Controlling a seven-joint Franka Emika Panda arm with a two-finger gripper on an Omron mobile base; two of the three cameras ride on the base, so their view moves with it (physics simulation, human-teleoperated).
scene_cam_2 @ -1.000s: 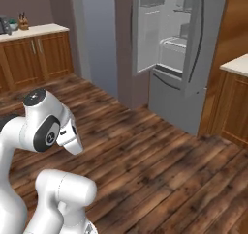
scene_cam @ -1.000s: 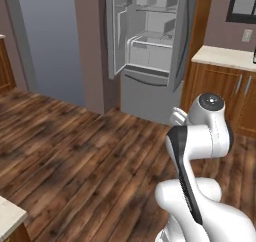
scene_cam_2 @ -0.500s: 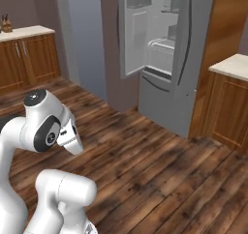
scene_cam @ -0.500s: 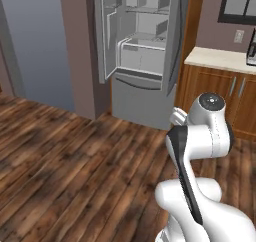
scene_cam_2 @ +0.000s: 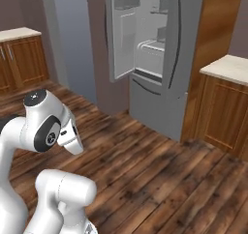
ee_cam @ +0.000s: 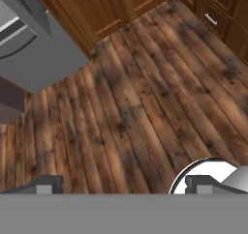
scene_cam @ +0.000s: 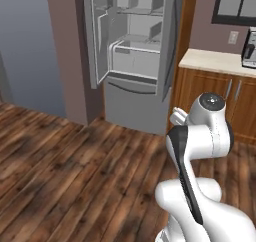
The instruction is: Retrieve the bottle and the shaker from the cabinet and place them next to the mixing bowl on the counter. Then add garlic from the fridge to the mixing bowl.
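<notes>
The tool stands wide open with nothing between its two dark finger tips, which rise apart at the bottom of the hand view. It points down at the floor of dark brown wooden planks, well clear of it and touching nothing.

Beyond the tool, at the upper left of the hand view, lies the grey lower front of the fridge. In the left base view the fridge stands ahead of the folded arm, across a stretch of bare floor and well apart from the tool. Its left door hangs open, showing a pale grey interior with shelves and a pale drawer low in the upper compartment; the right door hangs open too, with a long dark handle on its outer face. Whether any garlic lies inside cannot be told at this size. The lower freezer drawer is closed.

To the right of the fridge, ahead of the tool and to its right, a beige worktop sits over brown wooden cupboards, with a dark appliance at its far right end, cut by the picture's edge. In the right base view a second run of brown cupboards stands far off to the left, beyond a grey wall panel.
</notes>
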